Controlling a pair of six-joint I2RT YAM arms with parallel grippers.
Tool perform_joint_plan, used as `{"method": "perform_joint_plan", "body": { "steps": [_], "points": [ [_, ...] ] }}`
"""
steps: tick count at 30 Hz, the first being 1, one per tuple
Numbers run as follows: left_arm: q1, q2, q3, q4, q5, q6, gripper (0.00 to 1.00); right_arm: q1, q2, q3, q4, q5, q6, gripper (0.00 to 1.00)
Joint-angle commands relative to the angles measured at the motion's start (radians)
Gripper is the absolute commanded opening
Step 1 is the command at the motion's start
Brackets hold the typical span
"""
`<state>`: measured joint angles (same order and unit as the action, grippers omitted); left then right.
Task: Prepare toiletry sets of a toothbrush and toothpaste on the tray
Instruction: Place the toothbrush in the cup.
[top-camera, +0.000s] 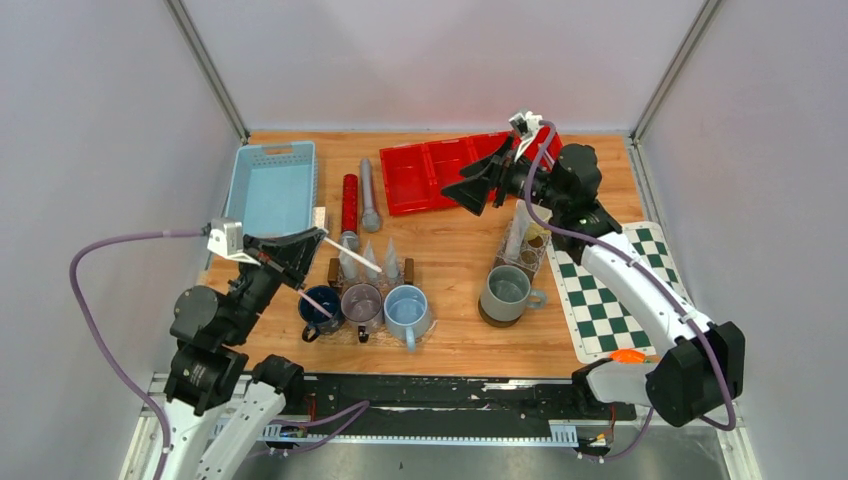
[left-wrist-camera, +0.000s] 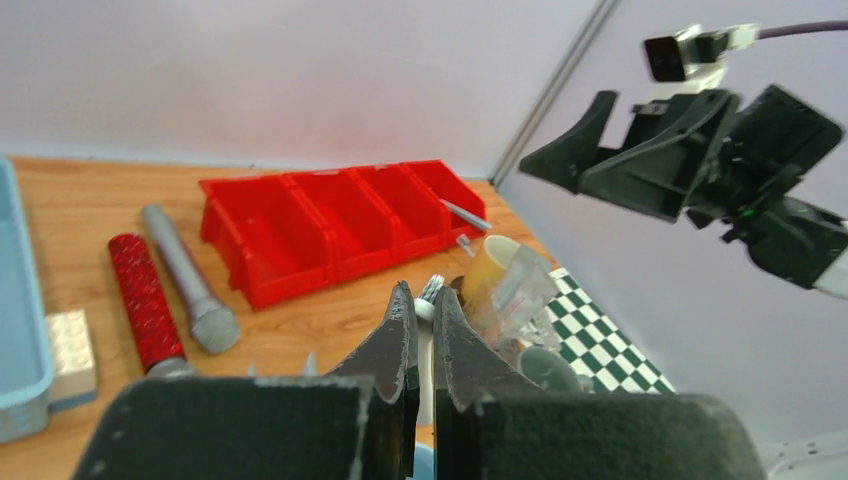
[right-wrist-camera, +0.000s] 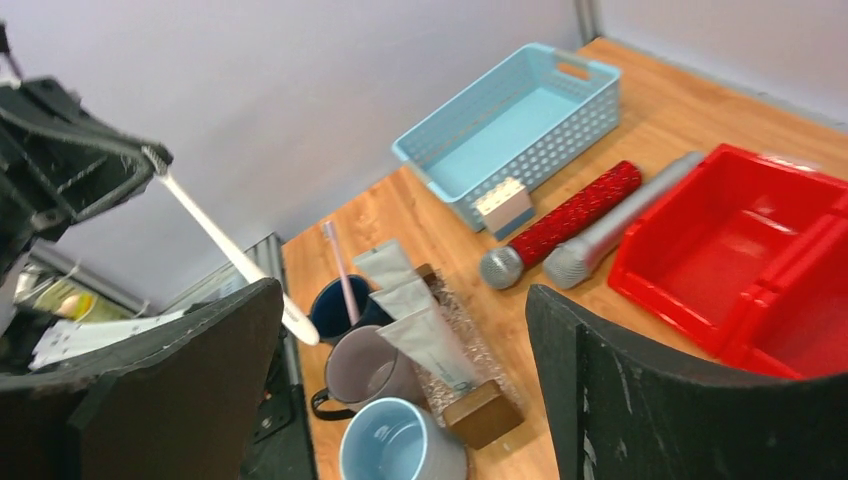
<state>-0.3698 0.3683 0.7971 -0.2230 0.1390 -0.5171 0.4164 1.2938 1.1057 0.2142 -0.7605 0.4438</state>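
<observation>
Clamped shut on a toothbrush (top-camera: 352, 255): left end effector (top-camera: 318, 237), raised off the surface (top-camera: 450, 262), toothpaste tubes (right-wrist-camera: 430, 345) just beyond and below its tips. Spread wide, gripping nothing: right end effector (top-camera: 465, 190), above the red tray (top-camera: 420, 175) with a second toothbrush (left-wrist-camera: 462, 212) inside.

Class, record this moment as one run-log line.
left hand: shut on toothbrush | right hand: open, empty, raised by red tray | toothpaste: not held

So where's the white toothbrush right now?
Top view, left side: the white toothbrush is clamped in the left gripper, held in the air, its handle pointing over the toothpaste tubes beside the three mugs.
</observation>
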Motion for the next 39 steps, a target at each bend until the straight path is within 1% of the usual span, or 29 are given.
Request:
{"method": "perform_joint_plan", "body": {
  "steps": [1,6,13,20,24,28,30,31,32,33,34,35,36,37,39],
  "points": [
    [0.005,-0.095,-0.071,-0.165,-0.112,0.012,0.00,-0.015,-0.054,-0.014,-0.019,0.122,-0.070,0.94],
    [0.004,-0.203,-0.146,-0.214,-0.202,-0.007,0.00,-0.028,-0.091,-0.022,-0.039,0.198,-0.109,0.95],
    [0.005,-0.308,-0.247,-0.249,-0.271,-0.027,0.00,-0.050,-0.159,-0.058,-0.042,0.286,-0.146,0.97],
    [0.005,-0.350,-0.338,-0.272,-0.286,-0.068,0.00,-0.064,-0.191,-0.081,-0.039,0.343,-0.161,0.99],
    [0.005,-0.354,-0.376,-0.286,-0.279,-0.108,0.05,-0.069,-0.205,-0.095,-0.028,0.378,-0.163,0.99],
    [0.005,-0.352,-0.389,-0.307,-0.276,-0.154,0.13,-0.077,-0.217,-0.099,-0.027,0.402,-0.164,1.00],
    [0.005,-0.350,-0.385,-0.331,-0.286,-0.175,0.21,-0.080,-0.223,-0.101,-0.026,0.416,-0.165,1.00],
    [0.005,-0.351,-0.380,-0.342,-0.306,-0.197,0.29,-0.079,-0.227,-0.102,-0.023,0.430,-0.166,1.00],
    [0.005,-0.352,-0.376,-0.362,-0.317,-0.210,0.33,-0.081,-0.233,-0.107,-0.017,0.441,-0.168,1.00],
    [0.005,-0.356,-0.369,-0.371,-0.335,-0.230,0.43,-0.082,-0.238,-0.113,-0.007,0.453,-0.172,1.00],
    [0.005,-0.357,-0.365,-0.384,-0.343,-0.237,0.47,-0.082,-0.244,-0.119,-0.001,0.466,-0.178,1.00],
    [0.005,-0.359,-0.356,-0.389,-0.358,-0.248,0.53,-0.082,-0.249,-0.120,0.001,0.481,-0.185,1.00],
    [0.005,-0.359,-0.352,-0.397,-0.373,-0.256,0.56,-0.083,-0.253,-0.121,0.001,0.495,-0.194,1.00],
    [0.005,-0.359,-0.340,-0.401,-0.379,-0.258,0.61,-0.083,-0.255,-0.118,-0.003,0.512,-0.204,1.00],
    [0.005,-0.359,-0.320,-0.411,-0.401,-0.261,0.69,-0.086,-0.257,-0.110,-0.016,0.559,-0.218,1.00]
  ]
}}
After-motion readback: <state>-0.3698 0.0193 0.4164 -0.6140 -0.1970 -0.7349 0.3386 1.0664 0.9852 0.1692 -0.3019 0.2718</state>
